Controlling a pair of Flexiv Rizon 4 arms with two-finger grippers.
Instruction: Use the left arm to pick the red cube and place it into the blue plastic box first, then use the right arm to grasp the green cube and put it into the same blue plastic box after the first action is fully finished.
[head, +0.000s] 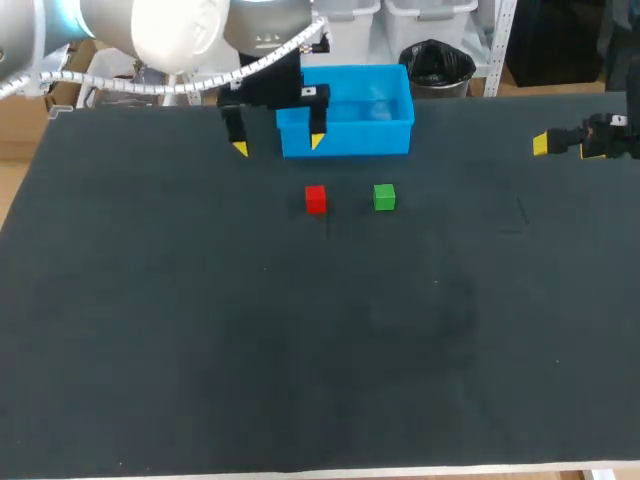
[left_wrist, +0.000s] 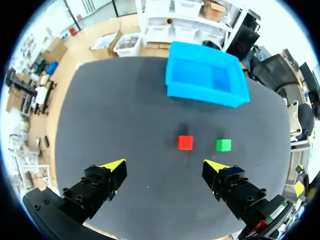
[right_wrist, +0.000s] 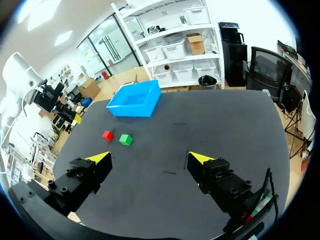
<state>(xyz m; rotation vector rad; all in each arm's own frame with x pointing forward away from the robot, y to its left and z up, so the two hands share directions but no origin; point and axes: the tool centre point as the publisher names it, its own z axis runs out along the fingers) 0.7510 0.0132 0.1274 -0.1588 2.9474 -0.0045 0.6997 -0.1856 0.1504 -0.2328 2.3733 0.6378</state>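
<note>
**Step 1: the red cube is not picked up yet**

The left gripper (left_wrist: 165, 166) has its fingers wide apart and holds nothing. The red cube (left_wrist: 185, 142) sits on the table (left_wrist: 125, 115) just ahead of the gap between them. I think the fingers must go down around it and squeeze. The right gripper (right_wrist: 150, 159) is wide and empty too. I count 1 red cube, 1 green cube (left_wrist: 223, 145) beside it, and 1 blue box (left_wrist: 202, 96) farther ahead.

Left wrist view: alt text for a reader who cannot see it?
The open left gripper hovers over a dark table; ahead sit a red cube and a green cube side by side, an empty blue plastic box beyond.
</note>
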